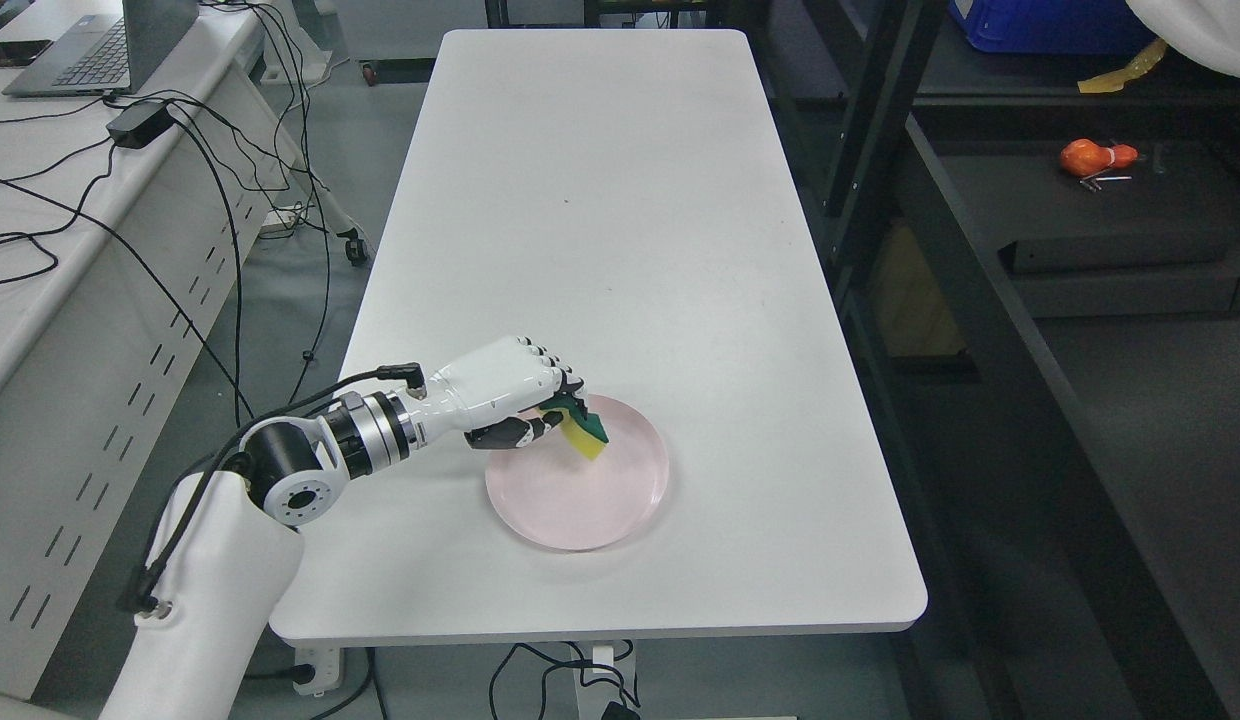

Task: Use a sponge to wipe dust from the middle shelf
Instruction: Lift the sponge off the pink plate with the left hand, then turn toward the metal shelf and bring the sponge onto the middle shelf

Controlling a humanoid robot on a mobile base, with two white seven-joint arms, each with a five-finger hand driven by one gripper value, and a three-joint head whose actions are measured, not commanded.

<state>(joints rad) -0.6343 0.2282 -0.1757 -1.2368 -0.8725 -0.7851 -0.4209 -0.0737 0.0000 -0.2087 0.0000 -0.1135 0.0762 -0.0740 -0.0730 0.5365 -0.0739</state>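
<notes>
The fingers (552, 392) of the left hand (505, 388) are curled around a yellow-and-green sponge (583, 433), pinching its upper end so it hangs tilted — yellow corner down — over the far part of the pink plate (620, 500) on the white table (600, 200). The dark shelving unit (980, 330) stands off the table's right edge, so the sponge must travel right, across the robot's front, with only this arm in view.
</notes>
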